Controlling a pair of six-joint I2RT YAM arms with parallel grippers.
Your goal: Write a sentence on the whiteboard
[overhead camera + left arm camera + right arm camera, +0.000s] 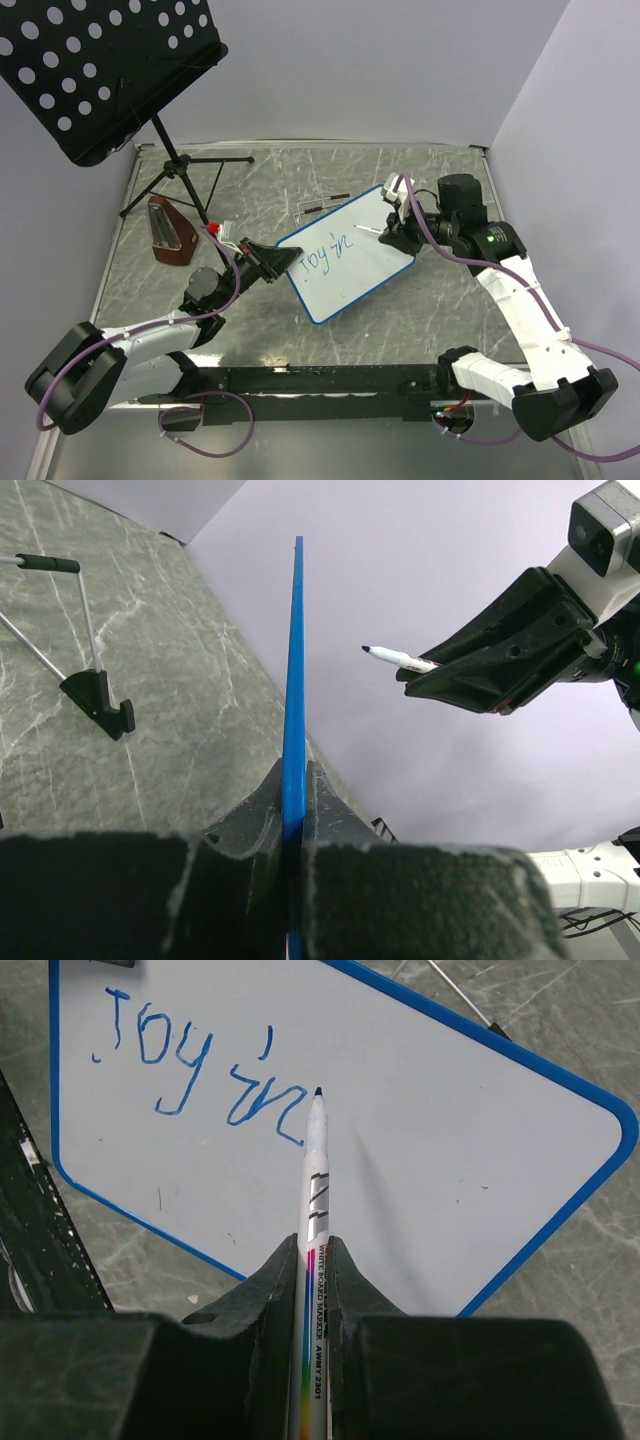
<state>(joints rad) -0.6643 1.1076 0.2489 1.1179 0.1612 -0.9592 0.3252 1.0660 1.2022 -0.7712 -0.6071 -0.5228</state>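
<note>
Grey marbled table (400,320), lilac walls (400,70), left hand (274,262) clamped on whiteboard (350,275), right hand (313,1252) clamped on marker (316,1150)

The whiteboard (350,272) is right of the music stand (118,62).

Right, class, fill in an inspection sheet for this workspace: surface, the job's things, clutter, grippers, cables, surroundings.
Surface: grey veined table, metal-edged.
Job's things: whiteboard, blue-framed; the sentence reads "Joy in" so far; marker tip just off the board.
Clutter: black music stand at the far left; brown wedge-shaped object beside its legs; metal wire stand with black grips behind the board.
Grippers: left gripper shut on the whiteboard's edge; right gripper shut on the marker.
Cables: purple cables loop along both arms.
Surroundings: plain pale walls; nothing else seen.
</note>
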